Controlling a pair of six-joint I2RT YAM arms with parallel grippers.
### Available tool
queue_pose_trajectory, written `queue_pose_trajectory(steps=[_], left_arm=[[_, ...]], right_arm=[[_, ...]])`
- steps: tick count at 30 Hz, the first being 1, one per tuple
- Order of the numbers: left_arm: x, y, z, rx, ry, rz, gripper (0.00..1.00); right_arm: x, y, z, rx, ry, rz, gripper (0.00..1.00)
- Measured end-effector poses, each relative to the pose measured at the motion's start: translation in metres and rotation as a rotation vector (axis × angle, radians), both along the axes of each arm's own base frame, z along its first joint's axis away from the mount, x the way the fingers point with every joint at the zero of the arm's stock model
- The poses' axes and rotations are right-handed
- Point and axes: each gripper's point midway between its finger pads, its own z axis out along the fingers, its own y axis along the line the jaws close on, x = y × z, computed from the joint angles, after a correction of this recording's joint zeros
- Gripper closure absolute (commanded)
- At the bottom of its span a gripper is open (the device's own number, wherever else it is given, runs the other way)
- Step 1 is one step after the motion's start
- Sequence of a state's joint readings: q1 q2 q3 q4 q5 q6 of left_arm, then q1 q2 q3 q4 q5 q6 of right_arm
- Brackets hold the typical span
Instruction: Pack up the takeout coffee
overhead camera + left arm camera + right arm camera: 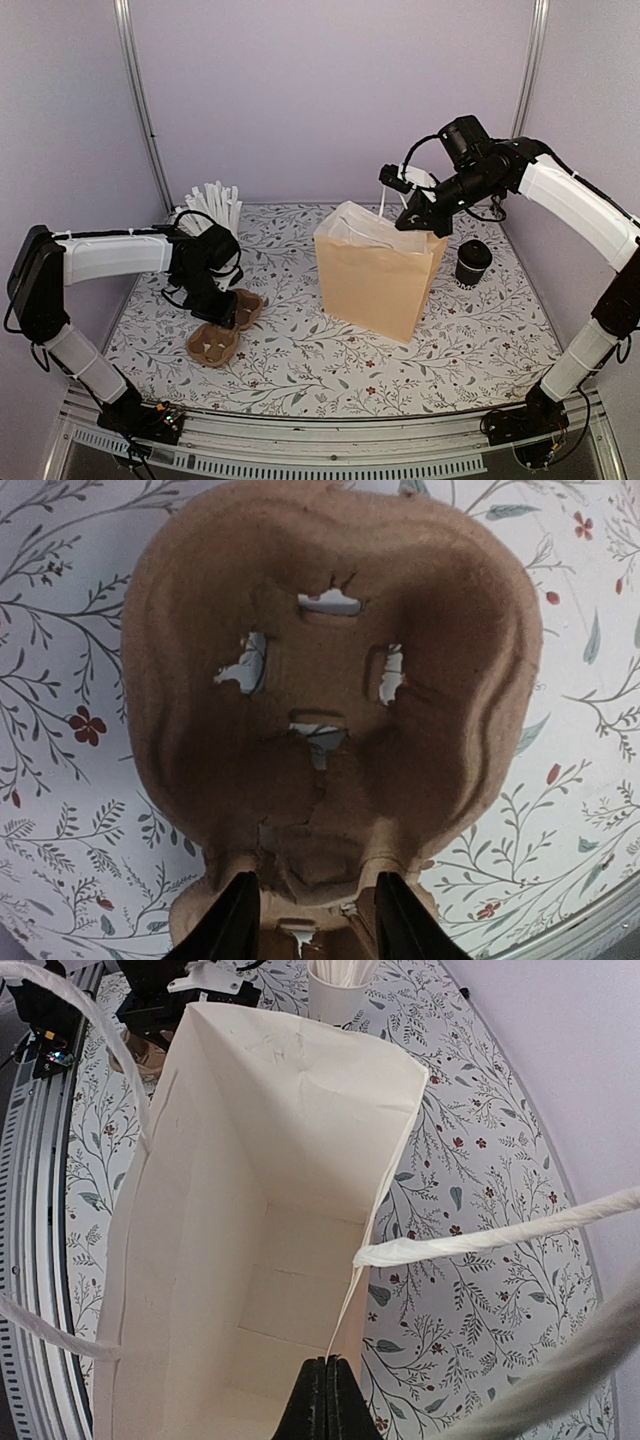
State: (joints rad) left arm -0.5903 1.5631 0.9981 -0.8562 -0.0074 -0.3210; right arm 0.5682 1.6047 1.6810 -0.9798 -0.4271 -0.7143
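The takeout coffee, a small black cup with a black lid, stands upright on the table, right of the tan paper bag. My right gripper is at the bag's top right rim. In the right wrist view its fingertips are shut on that rim, above the bag's empty inside. My left gripper hangs low over the brown pulp cup carrier. In the left wrist view its jaws are half closed, straddling the carrier's centre ridge with small gaps either side.
A white cup of white sticks stands at the back left, behind the left arm. The bag's white paper handles loop out from its rim. Lilac walls close in the flowered table on three sides.
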Motion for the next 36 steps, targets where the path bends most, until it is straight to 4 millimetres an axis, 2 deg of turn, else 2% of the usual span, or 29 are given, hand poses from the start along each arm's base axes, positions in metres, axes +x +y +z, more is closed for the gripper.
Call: queue_pose_trajectory(steps=[11, 22, 30, 36], left_arm=[[-0.005, -0.001, -0.001, -0.013, 0.027, 0.030, 0.61], [-0.004, 0.002, -0.011, 0.027, 0.042, 0.050, 0.59], [0.008, -0.012, -0.007, 0.023, 0.017, 0.031, 0.60], [0.009, -0.014, -0.014, 0.038, 0.026, 0.022, 0.65]], right_arm=[[0.000, 0.000, -0.001, -0.001, 0.002, 0.000, 1.00], [0.000, 0.000, -0.001, -0.001, 0.002, 0.000, 1.00], [0.000, 0.000, -0.001, -0.001, 0.002, 0.000, 1.00], [0.000, 0.000, -0.001, -0.001, 0.002, 0.000, 1.00]])
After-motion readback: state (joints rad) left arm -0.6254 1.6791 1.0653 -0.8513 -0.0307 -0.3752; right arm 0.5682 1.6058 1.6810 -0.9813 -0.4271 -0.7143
